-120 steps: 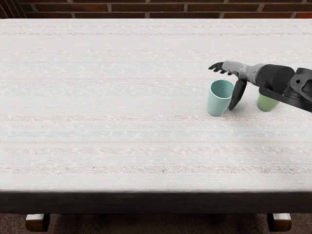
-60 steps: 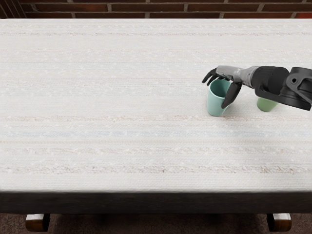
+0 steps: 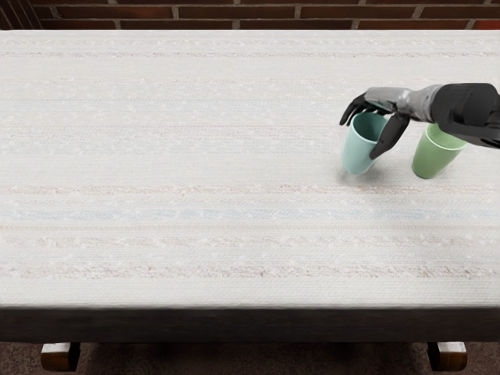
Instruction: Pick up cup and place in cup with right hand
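the teal cup (image 3: 361,148) is in the right of the frame, a little above mid-height, held in the right hand (image 3: 388,104): the fingers (image 3: 353,110) bend over the far left of its rim and the thumb (image 3: 387,139) presses along its near right side. it leans a bit, base toward the lower left, and a soft shadow under that base suggests it is just clear of the cloth (image 3: 195,156). the green cup (image 3: 432,158) stands to its right, near but apart, mouth up, with part of its rim behind the arm (image 3: 469,109). so the step in hand looks like the lift, with the pick-up about made and the placing left to do. the task doesn't say which cup goes in which, but the grip points to teal into green. next calls for more height, enough for the base to pass over the green rim, then a move right, straightening the cup over the mouth before lowering it. coming in low could knock the green cup over. neither cup shows any brand, label or writing i can read, and nor does the brick wall (image 3: 266,12) along the top edge.
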You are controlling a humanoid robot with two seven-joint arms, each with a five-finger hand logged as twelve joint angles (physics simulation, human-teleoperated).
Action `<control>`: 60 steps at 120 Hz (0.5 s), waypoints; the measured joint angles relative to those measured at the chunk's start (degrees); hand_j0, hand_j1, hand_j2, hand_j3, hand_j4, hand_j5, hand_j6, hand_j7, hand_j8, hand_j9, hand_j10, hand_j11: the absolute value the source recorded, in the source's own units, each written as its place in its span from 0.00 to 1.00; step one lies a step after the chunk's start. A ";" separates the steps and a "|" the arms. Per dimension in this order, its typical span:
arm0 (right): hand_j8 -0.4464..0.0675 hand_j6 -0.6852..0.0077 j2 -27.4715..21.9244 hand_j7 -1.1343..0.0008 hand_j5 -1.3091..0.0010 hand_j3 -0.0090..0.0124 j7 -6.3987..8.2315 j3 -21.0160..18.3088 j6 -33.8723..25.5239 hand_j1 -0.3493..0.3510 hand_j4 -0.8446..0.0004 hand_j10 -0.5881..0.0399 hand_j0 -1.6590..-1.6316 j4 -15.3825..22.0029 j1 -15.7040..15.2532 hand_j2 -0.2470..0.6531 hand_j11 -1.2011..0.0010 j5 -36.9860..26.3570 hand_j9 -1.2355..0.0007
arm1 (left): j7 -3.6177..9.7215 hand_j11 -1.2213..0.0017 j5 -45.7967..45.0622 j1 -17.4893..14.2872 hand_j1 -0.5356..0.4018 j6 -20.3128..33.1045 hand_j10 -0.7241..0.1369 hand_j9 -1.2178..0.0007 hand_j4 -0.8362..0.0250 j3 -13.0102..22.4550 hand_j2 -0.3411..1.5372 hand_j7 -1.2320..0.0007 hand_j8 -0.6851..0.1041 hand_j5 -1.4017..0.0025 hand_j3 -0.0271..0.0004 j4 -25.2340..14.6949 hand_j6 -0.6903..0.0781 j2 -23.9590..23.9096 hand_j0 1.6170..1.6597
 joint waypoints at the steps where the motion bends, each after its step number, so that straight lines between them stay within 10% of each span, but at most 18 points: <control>1: 0.41 0.53 -0.15 0.48 0.53 0.41 0.00 0.06 0.10 0.60 0.48 0.48 0.21 0.00 0.07 0.18 0.50 0.03 0.51 | 0.00 1.00 0.00 0.00 0.94 0.00 0.84 1.00 0.97 0.00 0.18 1.00 0.87 1.00 0.99 0.00 0.90 0.00 0.96; 60: 0.44 0.53 -9.99 0.46 0.50 0.42 -0.90 0.56 6.96 0.59 0.49 0.52 0.18 -0.36 8.16 0.16 0.48 2.83 0.49 | 0.00 1.00 0.00 -0.05 0.94 0.01 0.84 1.00 0.97 0.00 0.18 1.00 0.87 1.00 0.99 0.00 0.90 0.00 0.96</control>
